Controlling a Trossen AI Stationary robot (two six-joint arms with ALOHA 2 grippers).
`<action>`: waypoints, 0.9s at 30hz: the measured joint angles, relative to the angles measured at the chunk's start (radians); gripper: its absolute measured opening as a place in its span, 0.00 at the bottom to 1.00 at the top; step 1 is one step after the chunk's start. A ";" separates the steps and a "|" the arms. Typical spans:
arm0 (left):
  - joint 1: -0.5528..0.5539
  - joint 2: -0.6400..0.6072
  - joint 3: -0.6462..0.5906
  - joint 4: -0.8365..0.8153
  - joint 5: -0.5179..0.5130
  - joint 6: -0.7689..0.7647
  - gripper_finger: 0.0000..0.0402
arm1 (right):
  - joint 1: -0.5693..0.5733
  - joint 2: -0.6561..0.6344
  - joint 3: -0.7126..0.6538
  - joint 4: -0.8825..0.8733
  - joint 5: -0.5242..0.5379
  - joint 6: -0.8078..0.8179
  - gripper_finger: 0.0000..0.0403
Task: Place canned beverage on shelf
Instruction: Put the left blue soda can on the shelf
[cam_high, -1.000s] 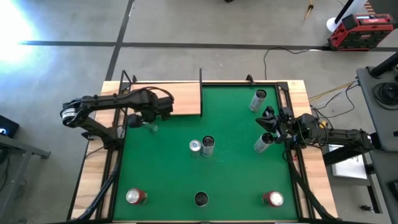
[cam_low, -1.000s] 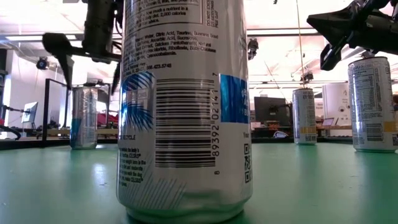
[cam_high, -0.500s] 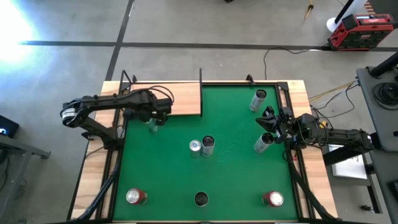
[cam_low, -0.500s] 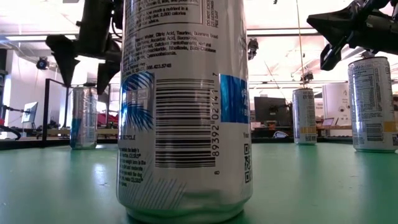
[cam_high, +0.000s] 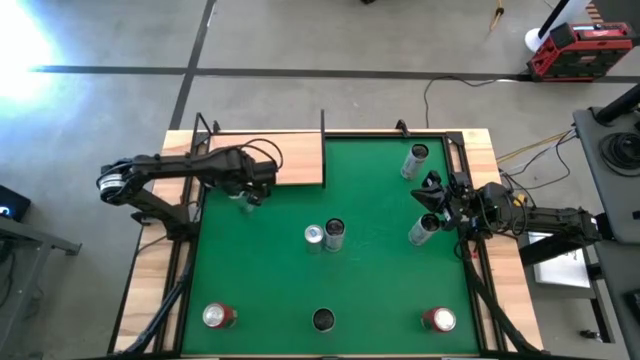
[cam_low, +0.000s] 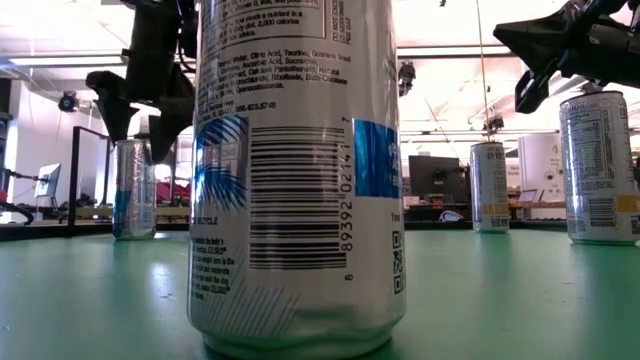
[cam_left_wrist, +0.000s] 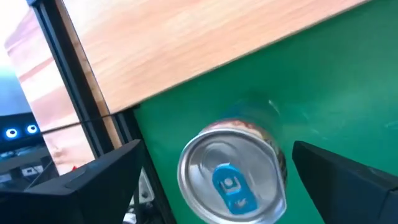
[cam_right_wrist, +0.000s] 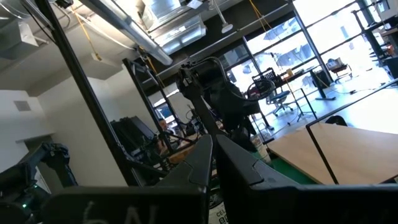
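A silver can with a blue tab (cam_left_wrist: 231, 180) stands upright on the green mat (cam_high: 370, 280), just in front of the light-wood shelf (cam_high: 275, 158) at the far left. My left gripper (cam_left_wrist: 217, 152) points down over this can, open. Its two fingers stand one on either side of the can's top and touch nothing. In the low view the gripper (cam_low: 140, 125) hangs just over the can (cam_low: 133, 195). My right gripper (cam_high: 430, 192) waits at the table's right edge, shut and raised off the mat (cam_right_wrist: 214, 155).
Two cans (cam_high: 324, 234) stand together mid-mat. Two more stand at the right (cam_high: 415, 160) (cam_high: 422, 230), close to my right gripper. Red-sided cans (cam_high: 218, 316) (cam_high: 438, 319) and a dark-topped one (cam_high: 323, 319) line the near edge. Black rods (cam_high: 323, 125) rise around the shelf.
My left gripper has rolled about its own pointing line, so its fingers now straddle the can differently. It has also sunk a little toward the can's top. The can has not moved.
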 joint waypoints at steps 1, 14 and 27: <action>0.000 0.000 -0.005 0.016 -0.006 0.000 0.96 | 0.000 0.000 0.000 0.000 0.000 0.000 0.03; 0.000 0.000 -0.046 0.084 0.011 -0.085 0.65 | 0.000 0.000 0.000 0.000 0.000 0.000 0.03; 0.000 0.000 -0.021 0.001 0.107 -0.535 0.54 | 0.000 0.000 0.000 0.000 0.000 0.000 0.03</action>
